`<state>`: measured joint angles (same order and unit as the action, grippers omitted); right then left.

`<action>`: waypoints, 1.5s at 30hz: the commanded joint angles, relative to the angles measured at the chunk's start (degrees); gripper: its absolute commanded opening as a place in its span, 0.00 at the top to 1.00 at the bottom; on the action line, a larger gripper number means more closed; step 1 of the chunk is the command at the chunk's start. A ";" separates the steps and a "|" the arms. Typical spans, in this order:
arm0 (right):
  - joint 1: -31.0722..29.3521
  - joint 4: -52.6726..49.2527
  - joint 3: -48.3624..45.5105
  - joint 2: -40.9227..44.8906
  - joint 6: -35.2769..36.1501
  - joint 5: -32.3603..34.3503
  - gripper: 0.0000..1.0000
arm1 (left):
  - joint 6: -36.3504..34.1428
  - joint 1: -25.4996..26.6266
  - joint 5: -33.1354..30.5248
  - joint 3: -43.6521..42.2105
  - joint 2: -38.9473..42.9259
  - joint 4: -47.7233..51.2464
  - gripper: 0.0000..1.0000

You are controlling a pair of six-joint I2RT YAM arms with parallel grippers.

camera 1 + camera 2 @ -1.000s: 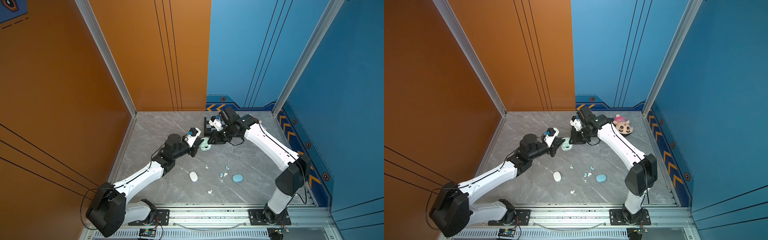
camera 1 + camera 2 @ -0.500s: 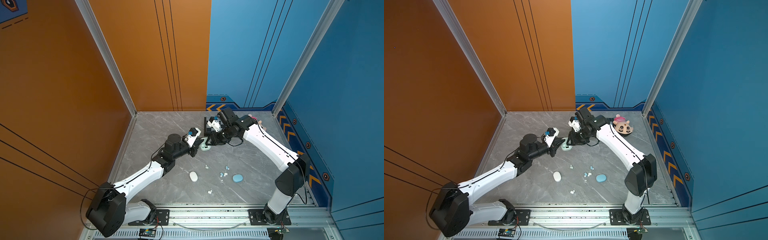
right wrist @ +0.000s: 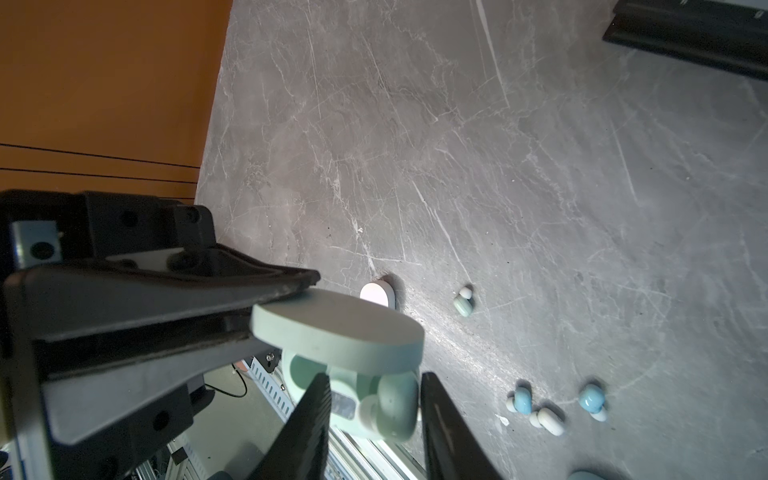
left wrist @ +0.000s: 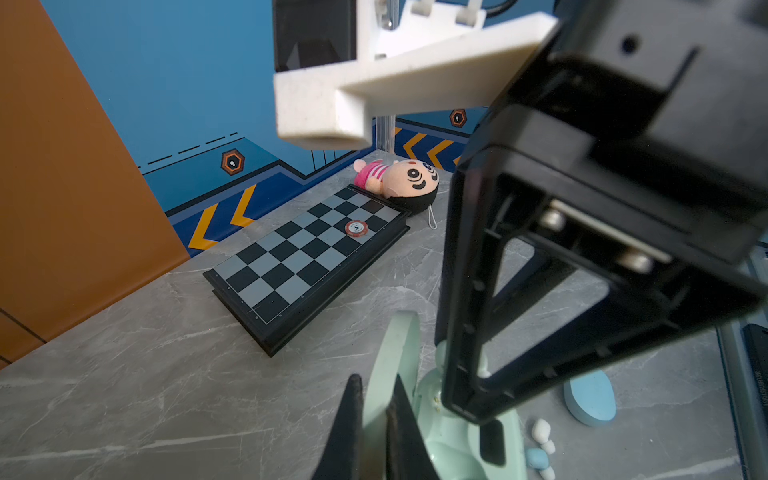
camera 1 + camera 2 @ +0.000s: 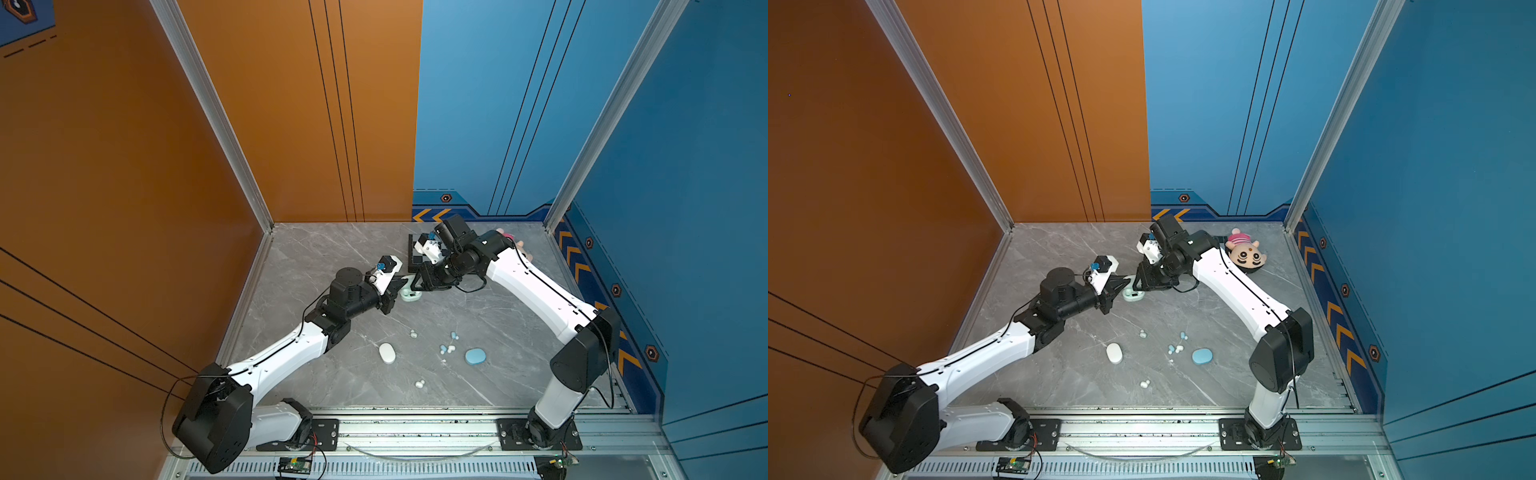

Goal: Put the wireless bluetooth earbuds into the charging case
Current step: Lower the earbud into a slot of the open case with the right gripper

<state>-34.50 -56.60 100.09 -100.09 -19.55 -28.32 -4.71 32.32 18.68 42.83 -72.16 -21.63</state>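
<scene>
Right gripper (image 3: pixel 374 380) has edged over the mint case (image 5: pixel 411 295), midway across the bench (image 5: pixel 324 257), jaws apart astride a mint bud (image 3: pixel 395 409) seated in it. Left gripper (image 4: pixel 376 384) is clamped on the raised lid (image 3: pixel 336 328). Other buds (image 5: pixel 444 348) lie loose toward the front edge.

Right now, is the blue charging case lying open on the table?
No, the blue charging case lies shut on the table, a smooth oval with no lid raised.
</scene>
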 commanded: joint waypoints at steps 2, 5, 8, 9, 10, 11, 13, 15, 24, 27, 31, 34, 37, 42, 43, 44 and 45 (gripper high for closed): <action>-0.07 -0.88 1.34 1.17 -0.97 0.61 0.62 | 0.13 0.56 1.54 1.12 -0.35 -1.09 1.00; -0.12 -0.88 1.34 1.39 -1.02 0.54 0.62 | 0.06 0.60 1.30 1.12 -0.24 -1.00 1.00; -0.10 -0.88 1.38 1.51 -1.10 0.64 0.62 | 0.12 0.56 1.17 0.97 -0.23 -1.08 1.00; -0.11 -0.88 1.44 1.57 -1.19 0.63 0.63 | 0.13 0.56 1.26 0.94 -0.26 -0.98 1.00; -0.06 -0.88 1.35 1.69 -1.19 0.72 0.63 | 0.08 0.57 1.21 0.96 -0.20 -1.03 1.00; -0.10 -0.88 1.42 1.86 -1.19 0.72 0.63 | 0.11 0.56 1.35 0.94 -0.30 -1.05 1.00; -0.12 -0.88 1.58 2.00 -1.28 0.72 0.64 | 0.09 0.56 1.36 0.94 -0.36 -1.01 1.00; -0.08 -0.88 1.67 2.19 -1.28 0.81 0.64 | 0.08 0.58 1.29 1.08 -0.48 -1.05 1.00; -0.07 -0.88 1.72 2.46 -1.38 1.18 0.64 | 0.22 0.62 1.61 1.31 -0.57 -1.00 1.00; -0.12 -0.88 1.72 2.30 -1.45 0.90 0.64 | 0.22 0.63 1.60 1.26 -0.44 -1.00 1.00; -0.23 -0.88 1.74 2.12 -1.28 0.55 0.66 | 0.21 0.63 1.60 1.40 -0.40 -1.01 1.00; -0.47 -0.90 1.56 1.99 -1.02 0.61 0.68 | 0.22 0.57 1.76 1.51 -0.32 -0.99 1.00; -0.74 -0.89 1.22 1.88 -0.66 1.44 0.70 | 0.37 0.57 1.96 1.83 -0.26 -0.96 1.00; -1.14 -0.88 0.63 1.73 0.10 2.45 0.72 | 0.54 0.62 1.98 2.01 0.09 -0.97 1.00; -1.18 -0.90 0.63 1.70 0.18 2.69 0.72 | 0.57 0.64 2.05 2.09 0.26 -0.98 1.00; -1.16 -0.88 0.58 1.67 0.21 2.95 0.72 | 0.50 0.59 2.07 2.17 0.32 -0.97 1.00; -1.18 -0.88 0.58 1.72 0.39 3.15 0.72 | 0.55 0.64 2.05 2.17 0.35 -1.00 1.00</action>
<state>-35.40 -56.60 100.22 -99.44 -20.36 -27.14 -4.71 32.34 19.16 42.87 -72.66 -21.63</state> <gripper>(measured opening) 0.279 0.096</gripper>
